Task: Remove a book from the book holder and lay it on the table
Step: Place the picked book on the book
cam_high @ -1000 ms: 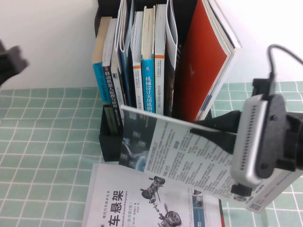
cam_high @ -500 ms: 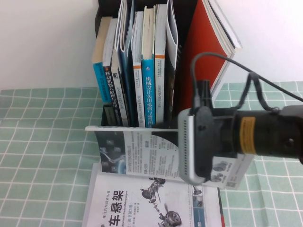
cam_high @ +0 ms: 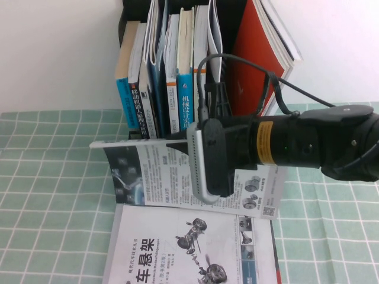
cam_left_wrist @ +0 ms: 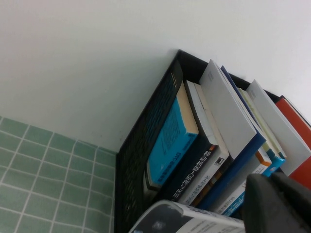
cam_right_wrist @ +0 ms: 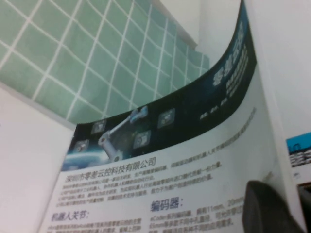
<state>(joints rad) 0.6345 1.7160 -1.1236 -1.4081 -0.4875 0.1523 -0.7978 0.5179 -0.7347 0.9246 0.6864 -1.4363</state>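
Right gripper (cam_high: 177,147) is clamping the book (cam_high: 148,174), its fingertips half-hidden; left gripper (cam_left_wrist: 277,204) is cropped, state untellable.

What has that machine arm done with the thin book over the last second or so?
The right gripper, jaws still shut on the thin white book, has swung it leftward and turned its long edges nearly level, above the white car-picture book lying on the green checked table. The black book holder, its upright books and the red book stayed put. The left gripper hangs near the holder.
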